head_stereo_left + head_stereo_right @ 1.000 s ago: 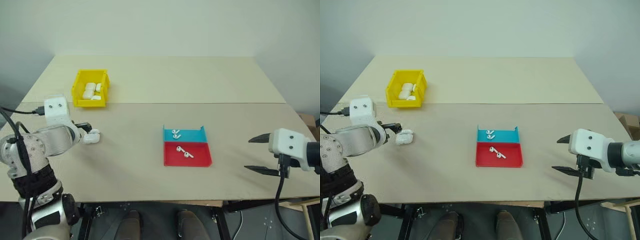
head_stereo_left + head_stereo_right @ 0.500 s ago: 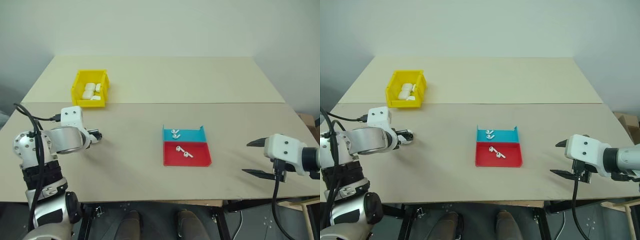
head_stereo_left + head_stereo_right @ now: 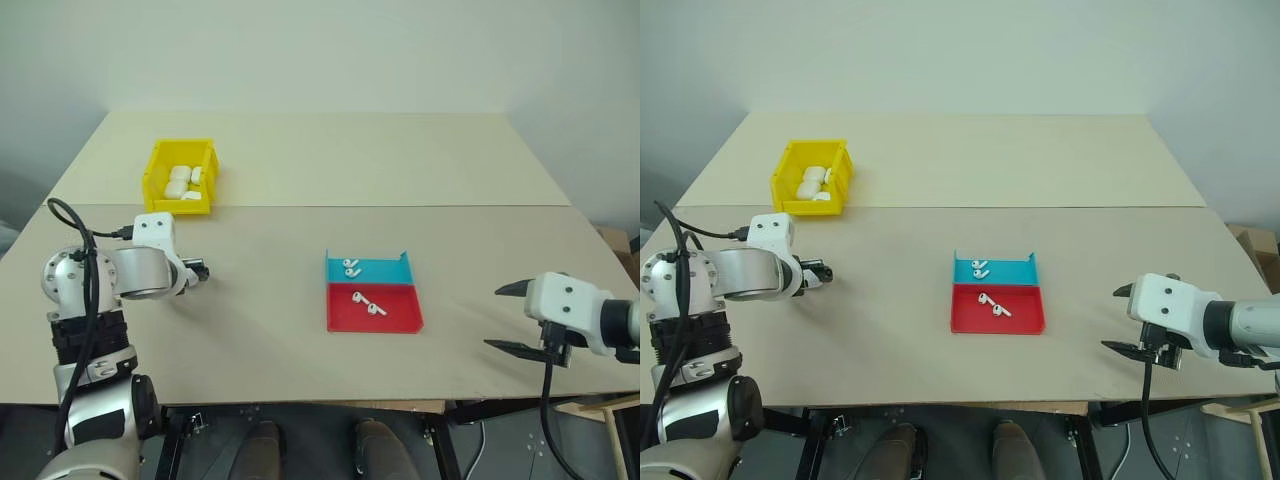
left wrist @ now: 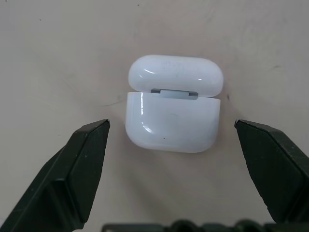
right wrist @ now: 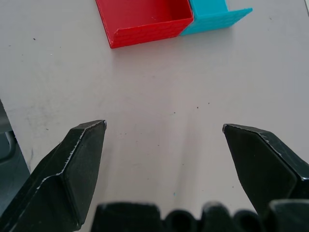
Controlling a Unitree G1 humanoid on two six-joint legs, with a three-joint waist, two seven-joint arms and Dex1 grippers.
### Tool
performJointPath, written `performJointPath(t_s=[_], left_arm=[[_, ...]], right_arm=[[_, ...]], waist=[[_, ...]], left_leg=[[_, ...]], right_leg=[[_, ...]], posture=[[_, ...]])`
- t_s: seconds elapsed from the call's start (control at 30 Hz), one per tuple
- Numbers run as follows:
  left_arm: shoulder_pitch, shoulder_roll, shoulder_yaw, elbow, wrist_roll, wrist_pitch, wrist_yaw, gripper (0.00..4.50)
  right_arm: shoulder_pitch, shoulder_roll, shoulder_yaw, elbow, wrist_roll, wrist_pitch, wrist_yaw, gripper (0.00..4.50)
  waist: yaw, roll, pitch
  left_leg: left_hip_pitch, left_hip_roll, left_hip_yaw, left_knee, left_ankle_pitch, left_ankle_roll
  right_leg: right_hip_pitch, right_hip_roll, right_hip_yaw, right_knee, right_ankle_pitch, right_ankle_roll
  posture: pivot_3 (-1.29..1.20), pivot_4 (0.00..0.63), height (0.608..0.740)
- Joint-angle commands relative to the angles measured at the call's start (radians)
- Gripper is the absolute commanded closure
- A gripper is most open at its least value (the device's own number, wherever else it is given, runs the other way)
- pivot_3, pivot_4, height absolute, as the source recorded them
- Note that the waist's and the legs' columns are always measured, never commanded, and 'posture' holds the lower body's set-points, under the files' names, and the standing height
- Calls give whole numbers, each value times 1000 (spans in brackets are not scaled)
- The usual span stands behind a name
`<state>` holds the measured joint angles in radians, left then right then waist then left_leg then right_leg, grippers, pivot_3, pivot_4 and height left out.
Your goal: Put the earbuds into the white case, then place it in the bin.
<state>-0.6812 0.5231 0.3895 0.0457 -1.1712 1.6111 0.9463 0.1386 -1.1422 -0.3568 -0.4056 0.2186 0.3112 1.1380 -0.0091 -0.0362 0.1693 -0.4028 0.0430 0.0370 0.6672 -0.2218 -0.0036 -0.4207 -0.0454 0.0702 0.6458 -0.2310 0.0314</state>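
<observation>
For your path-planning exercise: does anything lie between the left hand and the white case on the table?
Nothing visible does. In the left wrist view the white case lies shut on the bare table, centred ahead of the open left hand, with a gap to each finger and nothing in between.

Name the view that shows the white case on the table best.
The left wrist view: the white case lies closed on the table, between the open left gripper fingers, hinge facing the camera. In the eye views the gripper hides it.
</observation>
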Motion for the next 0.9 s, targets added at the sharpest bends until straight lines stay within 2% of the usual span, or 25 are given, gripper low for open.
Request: performJointPath(t_s=[0.03, 0.37, 0.87, 0.9], left_arm=[[-27, 11, -1, -16, 67, 3, -52, 0], [-40, -3, -37, -14, 227, 3, -209, 0], [-38, -52, -67, -52, 434, 3, -363, 0], [-37, -52, -71, -54, 439, 3, -373, 182]], right_arm=[[-2, 1, -21, -28, -1, 2, -9, 29], [0, -4, -11, -25, -22, -4, -17, 29], [13, 6, -6, -31, -49, -7, -28, 29], [14, 6, -5, -31, -51, -7, -29, 9]], waist=[[0, 0, 0], [-2, 0, 0], [2, 0, 0], [2, 0, 0]], left_leg=[[0, 0, 0, 0, 0, 0], [0, 0, 0, 0, 0, 0], [1, 0, 0, 0, 0, 0], [1, 0, 0, 0, 0, 0]], right_leg=[[0, 0, 0, 0, 0, 0], [0, 0, 0, 0, 0, 0], [1, 0, 0, 0, 0, 0], [1, 0, 0, 0, 0, 0]], posture=[[0, 150, 740], [0, 150, 740], [0, 150, 740], [0, 150, 740]])
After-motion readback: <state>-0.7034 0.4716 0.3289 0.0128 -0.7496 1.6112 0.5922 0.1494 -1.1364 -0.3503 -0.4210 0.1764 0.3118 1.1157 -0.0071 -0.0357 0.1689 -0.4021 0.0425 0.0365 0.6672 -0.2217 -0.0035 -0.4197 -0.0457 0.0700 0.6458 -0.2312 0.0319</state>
